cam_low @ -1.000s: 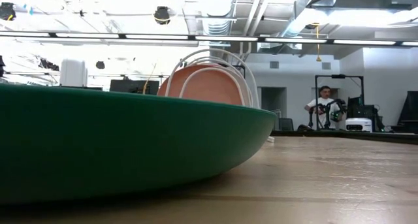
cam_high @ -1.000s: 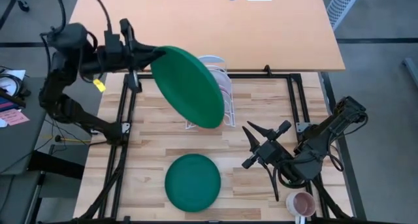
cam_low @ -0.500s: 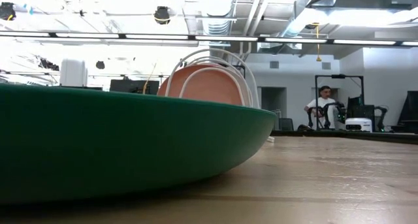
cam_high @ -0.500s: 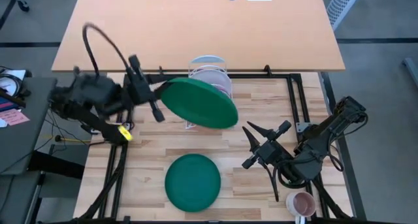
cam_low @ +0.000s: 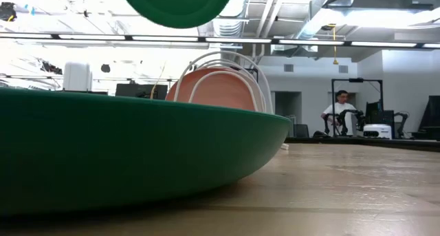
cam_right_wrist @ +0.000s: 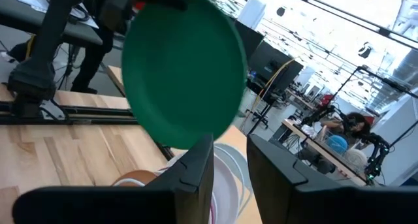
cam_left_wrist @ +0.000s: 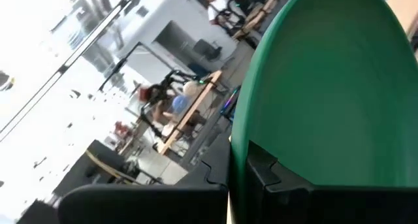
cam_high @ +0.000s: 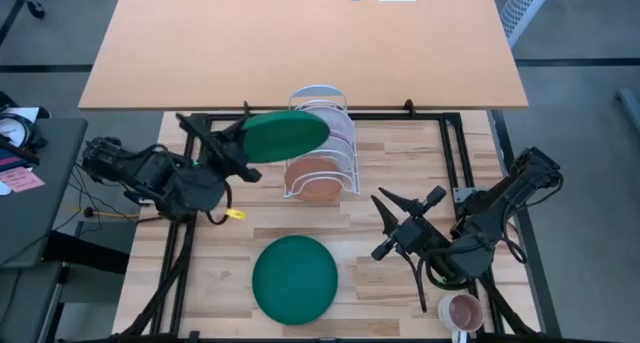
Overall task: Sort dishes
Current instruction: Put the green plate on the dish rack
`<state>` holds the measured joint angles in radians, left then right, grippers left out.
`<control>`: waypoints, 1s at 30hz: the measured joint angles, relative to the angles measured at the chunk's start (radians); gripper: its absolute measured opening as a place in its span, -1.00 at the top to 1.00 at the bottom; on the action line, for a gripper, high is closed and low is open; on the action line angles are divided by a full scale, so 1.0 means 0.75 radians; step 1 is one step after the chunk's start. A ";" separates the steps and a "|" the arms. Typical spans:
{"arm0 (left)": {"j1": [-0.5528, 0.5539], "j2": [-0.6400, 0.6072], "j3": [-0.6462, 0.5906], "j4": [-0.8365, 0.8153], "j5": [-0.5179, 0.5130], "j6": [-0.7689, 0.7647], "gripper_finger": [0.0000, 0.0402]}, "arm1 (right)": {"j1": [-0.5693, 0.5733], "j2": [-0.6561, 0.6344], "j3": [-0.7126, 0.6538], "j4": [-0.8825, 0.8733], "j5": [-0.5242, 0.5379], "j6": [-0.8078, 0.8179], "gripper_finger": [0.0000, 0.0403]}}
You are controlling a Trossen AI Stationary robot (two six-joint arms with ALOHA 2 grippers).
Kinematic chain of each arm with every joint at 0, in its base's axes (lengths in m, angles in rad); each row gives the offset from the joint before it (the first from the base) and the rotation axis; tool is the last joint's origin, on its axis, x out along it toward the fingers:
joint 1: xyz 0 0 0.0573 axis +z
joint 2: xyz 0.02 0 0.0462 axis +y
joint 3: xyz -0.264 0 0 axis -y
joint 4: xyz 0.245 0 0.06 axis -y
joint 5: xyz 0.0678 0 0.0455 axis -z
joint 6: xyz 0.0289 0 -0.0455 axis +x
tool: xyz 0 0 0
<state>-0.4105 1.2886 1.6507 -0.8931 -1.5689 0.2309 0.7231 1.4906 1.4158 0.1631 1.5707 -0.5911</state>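
Observation:
My left gripper (cam_high: 240,148) is shut on a dark green plate (cam_high: 286,135), held in the air over the left end of the white wire rack (cam_high: 345,153). The same plate shows face-on at the top of the low view (cam_low: 177,1) and in the right wrist view (cam_right_wrist: 183,74). A terracotta plate (cam_high: 314,179), a pink one and a white one stand on edge in the rack. A second green plate (cam_high: 295,277) lies flat on the table near the front edge. My right gripper (cam_high: 398,223) stands open at the right, holding nothing. My left gripper pinches the green plate's rim (cam_left_wrist: 238,142) between its two fingers, one finger on each face. The fingers come level from the table's left side. The plate is lifted clear and stands nearly on edge, one face toward the near edge.
A small pink mug (cam_high: 462,311) stands at the near right corner. A black frame (cam_high: 455,143) borders the wooden table top. A person (cam_low: 339,112) shows far off in the room beyond the table.
My left gripper has come down and toward the table's near edge while rolling its wrist. The green plate has sunk with it and turned from lying broad and tilted to standing nearly on edge, and its lower part now enters the top of the low view.

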 joint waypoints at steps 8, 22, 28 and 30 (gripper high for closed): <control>-0.010 -0.059 -0.008 -0.449 0.021 -0.609 1.00 | 0.000 0.000 0.000 -0.004 0.000 0.021 0.52; 0.013 -0.074 -0.008 -0.729 0.051 -0.924 1.00 | -0.001 0.000 0.000 -0.005 0.000 0.051 0.52; 0.085 -0.095 -0.007 -0.727 0.029 -0.859 1.00 | -0.005 0.000 0.000 -0.007 0.000 0.055 0.52; 0.128 -0.100 -0.002 -0.705 0.024 -0.812 1.00 | -0.008 0.000 0.000 -0.008 0.000 0.055 0.52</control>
<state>-0.3146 1.2136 1.6492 -1.4222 -1.5508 -0.3783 0.7174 1.4906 1.4158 0.1574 1.5707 -0.5499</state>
